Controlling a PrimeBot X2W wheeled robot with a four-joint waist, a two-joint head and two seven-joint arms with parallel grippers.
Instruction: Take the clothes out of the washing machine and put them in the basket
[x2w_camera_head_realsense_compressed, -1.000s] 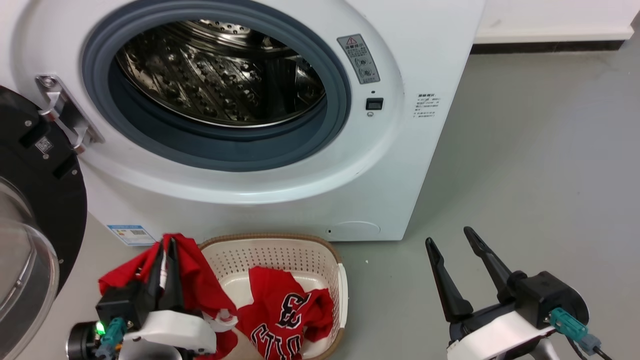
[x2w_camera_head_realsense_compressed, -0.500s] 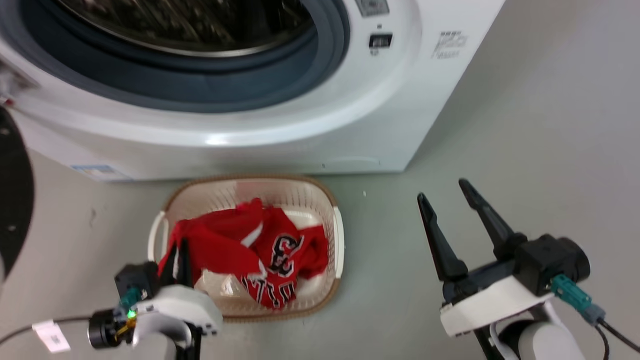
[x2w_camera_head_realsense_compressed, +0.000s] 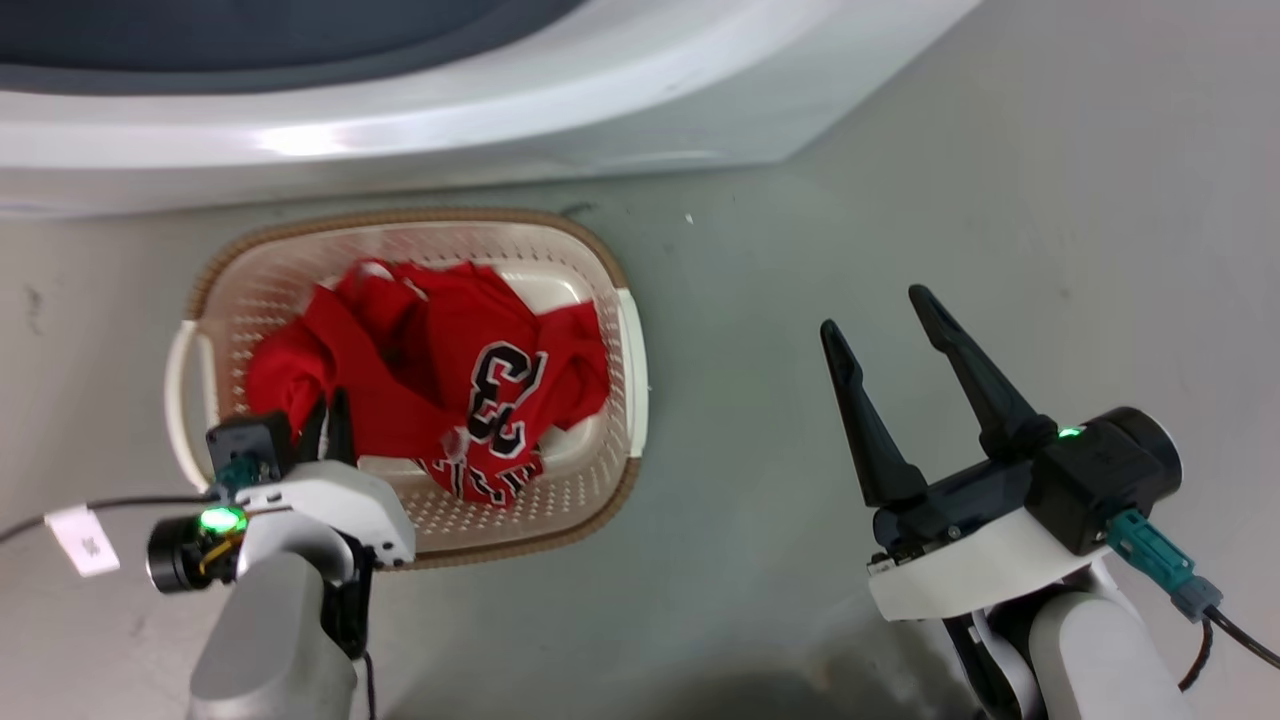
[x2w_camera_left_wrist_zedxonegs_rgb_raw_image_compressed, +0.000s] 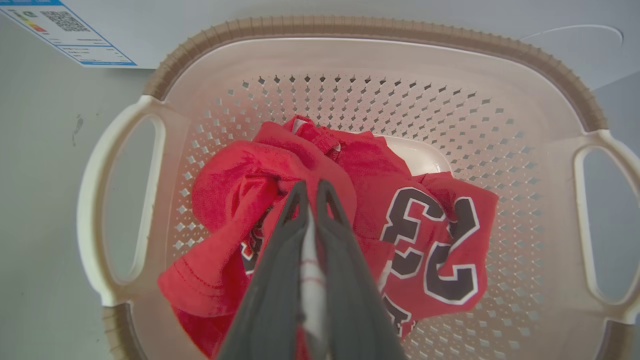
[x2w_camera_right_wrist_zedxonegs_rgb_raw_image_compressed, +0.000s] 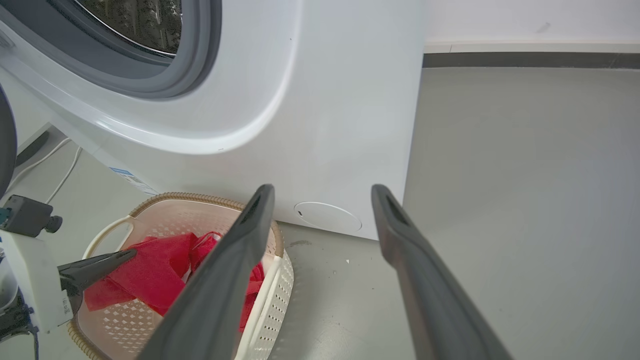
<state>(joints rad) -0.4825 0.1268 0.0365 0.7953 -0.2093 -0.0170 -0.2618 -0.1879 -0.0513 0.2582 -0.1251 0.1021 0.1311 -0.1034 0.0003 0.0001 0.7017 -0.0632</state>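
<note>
Change: Head camera has tipped downward since a second ago, so the washing machine (x2w_camera_head_realsense_compressed: 500, 90) is now just a white band along the top of the head view. The left gripper (x2w_camera_head_realsense_compressed: 328, 420) itself has moved too, from over the left rim of the basket (x2w_camera_head_realsense_compressed: 625, 330) to down inside it, bringing its red garment along.
Clothes: the clothes (x2w_camera_head_realsense_compressed: 470, 370) lie heaped in the basket with the number 33 facing up, and none trails over the rim.
Left jaws: pressed almost together, pinching a fold of red and white fabric. The left wrist view shows this plainly.
Right jaws: spread wide and holding nothing. The right gripper (x2w_camera_head_realsense_compressed: 875, 312) hangs over the bare floor (x2w_camera_head_realsense_compressed: 800, 200), well to the right of the basket.
Step in hand: judged to be the drop-off, with the garment lowered in but not yet let go.
Next move: likely to part the left jaws, then lift straight up so the cloth doesn't snag and ride back out.
Drum: the right wrist view catches only a sliver of the drum (x2w_camera_right_wrist_zedxonegs_rgb_raw_image_compressed: 140, 20), so I cannot tell whether more laundry remains.
</note>
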